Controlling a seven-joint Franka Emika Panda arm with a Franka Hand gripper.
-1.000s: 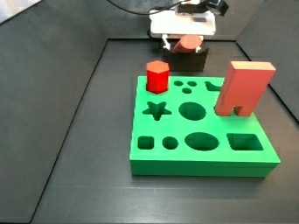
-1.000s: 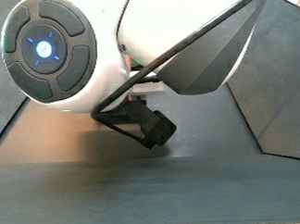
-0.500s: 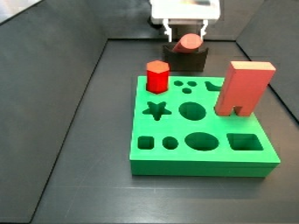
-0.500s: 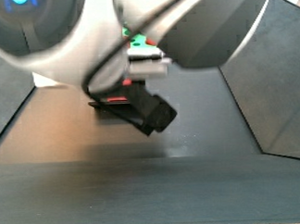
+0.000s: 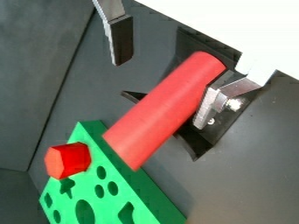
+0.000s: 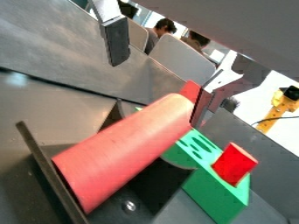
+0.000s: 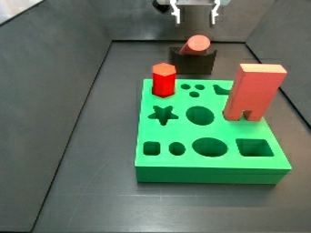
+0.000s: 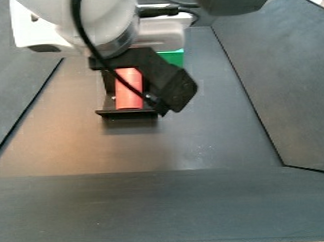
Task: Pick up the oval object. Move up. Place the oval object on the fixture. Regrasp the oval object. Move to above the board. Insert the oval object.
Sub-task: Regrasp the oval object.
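Your oval object (image 5: 166,105) lies in the notch of the black fixture (image 7: 195,63), just behind the green board (image 7: 209,136). It is a salmon-red rod with a rounded end, showing no markings. It looks like light, stiff plastic, and its glossy skin will probably slip under a loose pinch. Take it across the flatter sides near the end that sticks out, so it can go down end-first.

The gripper (image 7: 195,7) hangs above the fixture at the top of a side view. Its fingers (image 5: 117,31) are spread open and hold nothing; in both wrist views they sit either side of the rod, clear of it.
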